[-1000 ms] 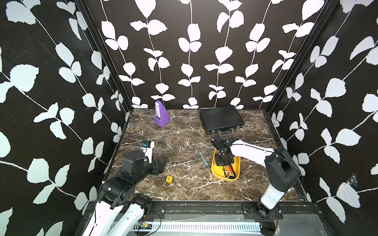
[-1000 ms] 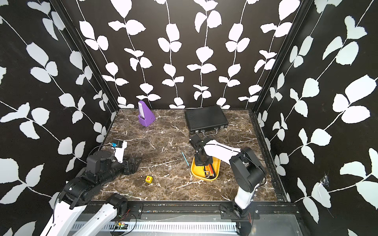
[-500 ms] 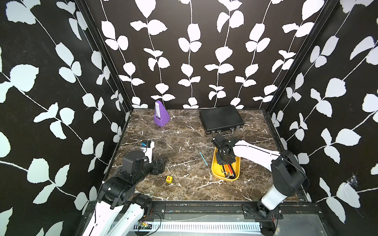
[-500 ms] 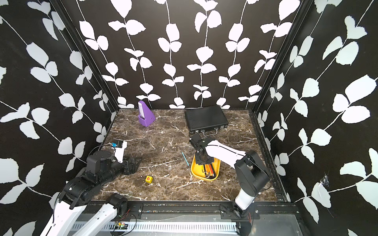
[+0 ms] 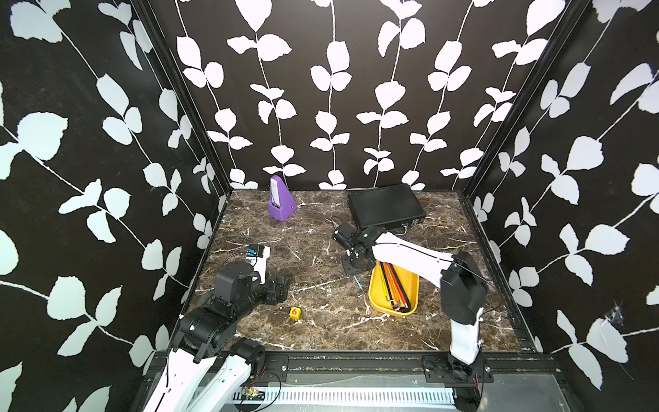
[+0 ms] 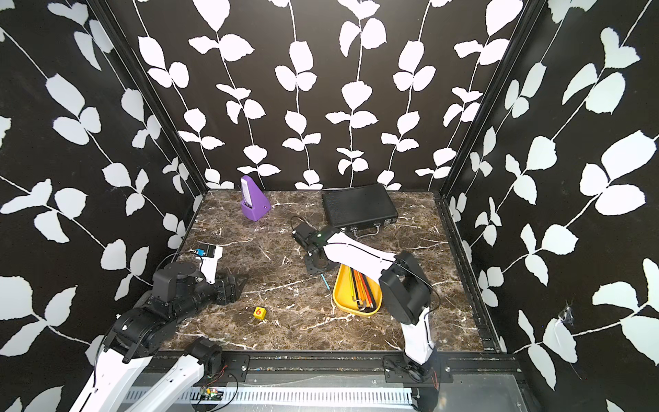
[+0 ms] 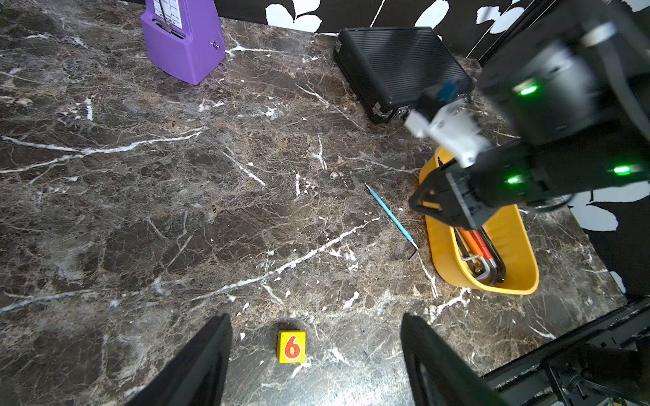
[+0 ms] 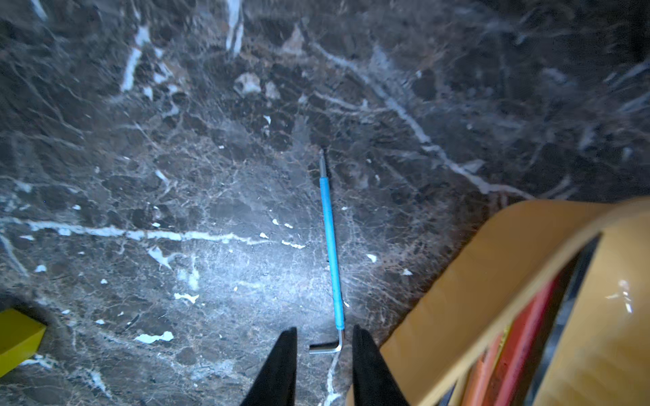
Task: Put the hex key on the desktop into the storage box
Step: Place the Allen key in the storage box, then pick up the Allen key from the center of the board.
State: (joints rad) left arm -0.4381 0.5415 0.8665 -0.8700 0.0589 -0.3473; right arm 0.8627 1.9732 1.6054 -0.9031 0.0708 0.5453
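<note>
A thin hex key [image 8: 330,246] with a blue sleeve lies flat on the dark marble desktop [image 5: 321,249], just left of the yellow storage box [image 5: 372,303]; it also shows in both top views [image 5: 357,281] [image 6: 325,281] and in the left wrist view [image 7: 392,218]. My right gripper [image 8: 324,330] hangs open above the key's bent end, jaws a little apart and holding nothing; in a top view it [image 5: 353,267] points down beside the box's far left corner. My left gripper [image 7: 313,320] rests open and empty at the front left [image 5: 276,290]. Several coloured hex keys [image 5: 396,285] lie in the box.
A small yellow cube with a red 6 [image 5: 295,313] sits near the front, just ahead of the left gripper. A purple metronome [image 5: 281,199] stands at the back left. At the back right a black briefcase [image 5: 387,205] lies flat. Black leaf-patterned walls enclose three sides.
My right gripper has moved left from over the storage box to above the hex key, and its jaws have parted. The left arm has not moved.
</note>
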